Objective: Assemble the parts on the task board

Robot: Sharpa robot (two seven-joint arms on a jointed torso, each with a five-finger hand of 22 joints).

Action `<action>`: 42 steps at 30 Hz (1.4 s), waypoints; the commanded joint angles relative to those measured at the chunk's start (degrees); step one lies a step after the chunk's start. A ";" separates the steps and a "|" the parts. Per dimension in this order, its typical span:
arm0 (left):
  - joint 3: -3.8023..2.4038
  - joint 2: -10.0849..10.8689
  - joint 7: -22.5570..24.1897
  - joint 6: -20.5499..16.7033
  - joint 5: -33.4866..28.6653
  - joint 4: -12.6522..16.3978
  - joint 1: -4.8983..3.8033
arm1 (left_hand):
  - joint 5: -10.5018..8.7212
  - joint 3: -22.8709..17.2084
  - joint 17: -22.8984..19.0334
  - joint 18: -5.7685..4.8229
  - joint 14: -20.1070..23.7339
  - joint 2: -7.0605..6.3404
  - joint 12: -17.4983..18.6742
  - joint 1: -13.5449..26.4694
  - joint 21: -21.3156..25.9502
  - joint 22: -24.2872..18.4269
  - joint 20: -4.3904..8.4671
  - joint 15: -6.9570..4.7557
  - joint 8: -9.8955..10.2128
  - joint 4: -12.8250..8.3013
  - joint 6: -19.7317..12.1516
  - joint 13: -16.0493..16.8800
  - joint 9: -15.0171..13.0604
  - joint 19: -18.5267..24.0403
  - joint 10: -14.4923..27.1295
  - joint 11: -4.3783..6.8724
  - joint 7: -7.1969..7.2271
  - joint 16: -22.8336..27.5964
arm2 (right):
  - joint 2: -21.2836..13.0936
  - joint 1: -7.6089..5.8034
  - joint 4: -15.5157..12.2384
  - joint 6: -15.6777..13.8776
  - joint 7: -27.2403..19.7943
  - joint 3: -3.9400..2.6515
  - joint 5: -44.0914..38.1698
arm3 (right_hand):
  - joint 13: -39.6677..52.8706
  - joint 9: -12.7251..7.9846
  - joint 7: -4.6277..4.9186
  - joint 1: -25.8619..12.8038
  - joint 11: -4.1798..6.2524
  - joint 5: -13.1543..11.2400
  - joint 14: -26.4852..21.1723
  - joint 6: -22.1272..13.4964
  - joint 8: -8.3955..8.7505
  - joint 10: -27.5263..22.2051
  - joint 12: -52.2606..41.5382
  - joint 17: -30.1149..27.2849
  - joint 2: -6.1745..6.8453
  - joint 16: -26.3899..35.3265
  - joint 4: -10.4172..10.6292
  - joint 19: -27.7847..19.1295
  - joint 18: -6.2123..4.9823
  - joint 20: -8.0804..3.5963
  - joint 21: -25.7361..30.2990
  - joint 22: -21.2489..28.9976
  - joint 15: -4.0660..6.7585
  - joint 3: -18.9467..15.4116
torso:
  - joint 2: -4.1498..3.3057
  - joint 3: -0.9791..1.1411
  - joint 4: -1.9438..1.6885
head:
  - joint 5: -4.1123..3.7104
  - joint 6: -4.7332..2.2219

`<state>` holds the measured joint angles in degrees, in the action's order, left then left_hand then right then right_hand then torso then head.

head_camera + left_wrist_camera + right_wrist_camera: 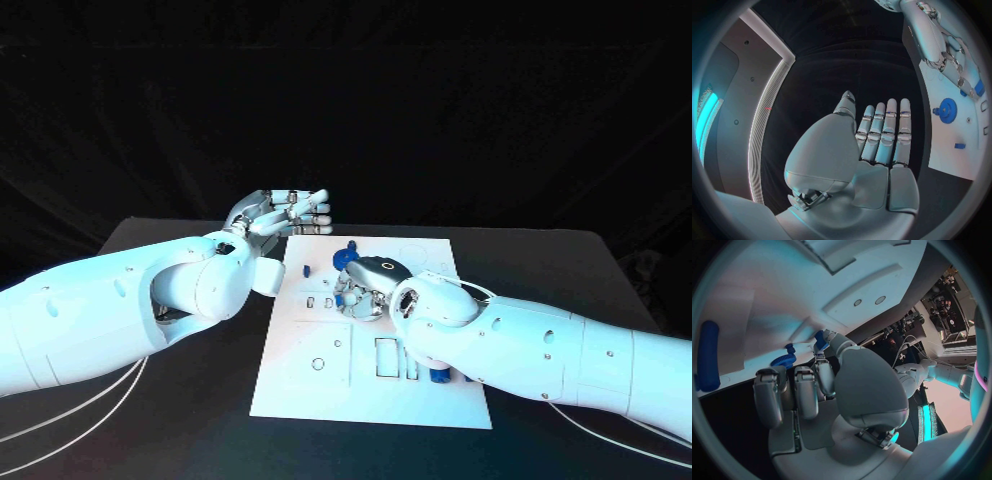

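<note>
The task board [375, 340] lies under the right hand [364, 292], which pinches a small blue part [820, 340]; the left hand [281, 210] rests empty, fingers extended, beside it.

My arms: glossy white rounded shells, small dark screw holes, thin white cables trailing. Left robot hand [283, 212] and right robot hand [364, 290]: silver segmented metal.

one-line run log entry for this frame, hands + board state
left hand: open, off board | right hand: over task board, pinching small blue part | blue gear: on board
</note>
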<state>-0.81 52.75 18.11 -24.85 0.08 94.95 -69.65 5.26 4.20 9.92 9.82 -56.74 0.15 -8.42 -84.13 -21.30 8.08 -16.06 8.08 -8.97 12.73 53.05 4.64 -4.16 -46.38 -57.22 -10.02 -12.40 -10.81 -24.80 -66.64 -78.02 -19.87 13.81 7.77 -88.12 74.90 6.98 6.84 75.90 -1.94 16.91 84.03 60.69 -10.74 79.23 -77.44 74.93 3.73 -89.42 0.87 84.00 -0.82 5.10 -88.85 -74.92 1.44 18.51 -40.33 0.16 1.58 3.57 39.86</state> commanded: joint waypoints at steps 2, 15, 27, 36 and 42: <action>-0.04 -0.15 0.19 1.06 -0.14 0.16 -0.03 | 0.20 -0.07 0.06 0.64 0.23 0.59 0.36 -0.16 0.13 -0.08 -0.02 0.01 0.36 -0.41 -0.31 -0.06 0.06 0.36 0.50 -0.01 -0.13 0.13 | 0.32 0.35 0.56 1.06 -0.30 0.06 -0.91 | 1.02 0.74 -0.09 -0.12 -0.19 -0.15 5.60 0.37 -0.14 0.12 -0.07 13.50 -0.49 0.10 0.24 4.90 0.40 -0.42 0.08 -13.96 0.24 0.14 | -0.07 0.02 -0.06 | 0.07 0.00; -0.04 -0.06 0.14 1.05 -0.14 0.15 -0.04 | 0.20 -0.07 0.06 0.64 0.23 0.59 0.36 -0.16 0.13 -0.08 -0.02 0.01 0.36 -0.41 -0.31 -0.06 0.06 0.36 0.50 -0.01 -0.13 0.13 | 0.38 0.90 0.97 1.37 -0.37 0.08 -0.85 | 1.00 0.75 -0.08 -0.37 -0.20 -0.28 5.60 0.32 -0.13 0.10 -0.05 13.50 -0.39 0.09 0.31 4.90 0.40 -0.42 0.08 -13.95 0.23 0.09 | -0.04 0.01 0.03 | 0.30 0.30; -0.04 -0.02 0.11 1.04 -0.14 0.15 -0.04 | 0.20 -0.07 0.06 0.64 0.23 0.59 0.36 -0.16 0.13 -0.08 -0.02 0.01 0.36 -0.41 -0.31 -0.06 0.06 0.36 0.50 -0.01 -0.13 0.13 | 0.21 0.93 0.82 2.38 -0.26 0.09 -0.70 | 0.75 0.74 0.00 -1.24 -0.26 -0.36 5.57 0.02 -0.02 -0.13 0.22 13.38 0.23 0.15 0.52 4.72 0.33 -0.39 0.29 -13.78 0.18 -0.27 | -0.05 0.02 -0.02 | 0.29 0.43; -0.05 0.01 0.01 1.06 -0.14 0.15 -0.04 | 0.19 -0.04 0.09 0.65 0.23 0.61 0.39 -0.18 0.06 -0.06 0.00 0.00 0.36 -0.43 -0.30 -0.06 0.05 0.30 0.51 -0.01 -0.12 0.13 | 0.22 0.93 0.78 1.24 0.16 0.09 -1.01 | 0.29 0.54 0.39 -2.09 -0.56 -0.45 5.55 -1.04 0.54 -0.62 0.71 13.30 0.86 0.19 0.78 4.58 0.28 -0.26 0.46 -13.64 -0.02 -0.64 | -0.05 0.02 0.00 | 0.31 0.40; -0.05 0.02 -0.03 1.06 -0.14 0.14 -0.04 | 0.19 -0.04 0.09 0.65 0.23 0.61 0.39 -0.18 0.06 -0.06 0.00 0.00 0.36 -0.43 -0.30 -0.06 0.05 0.30 0.51 -0.01 -0.12 0.13 | 0.18 0.93 0.79 0.86 0.19 0.09 -1.08 | 0.11 0.44 0.60 -2.56 -0.76 -0.48 5.54 -1.53 0.80 -0.86 0.91 13.26 1.19 0.21 0.96 4.47 0.24 -0.15 0.59 -13.54 -0.18 -0.87 | -0.08 0.02 -0.03 | 0.31 0.37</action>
<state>-0.81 52.83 17.91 -24.75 0.05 94.95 -69.65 5.26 4.20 9.95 9.82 -56.74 0.15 -8.42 -84.13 -21.30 8.08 -16.06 8.08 -8.97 12.73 53.05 4.65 -4.16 -46.38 -57.22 -10.02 -12.40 -10.81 -24.54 -65.99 -77.35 -20.22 13.33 7.65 -88.39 74.93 7.50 7.47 73.93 -2.57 16.76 84.03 59.64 -10.26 78.61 -76.85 74.91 5.08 -89.42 1.67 84.00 -0.81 5.10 -88.63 -74.90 1.44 17.70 -40.38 0.19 1.57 3.88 40.25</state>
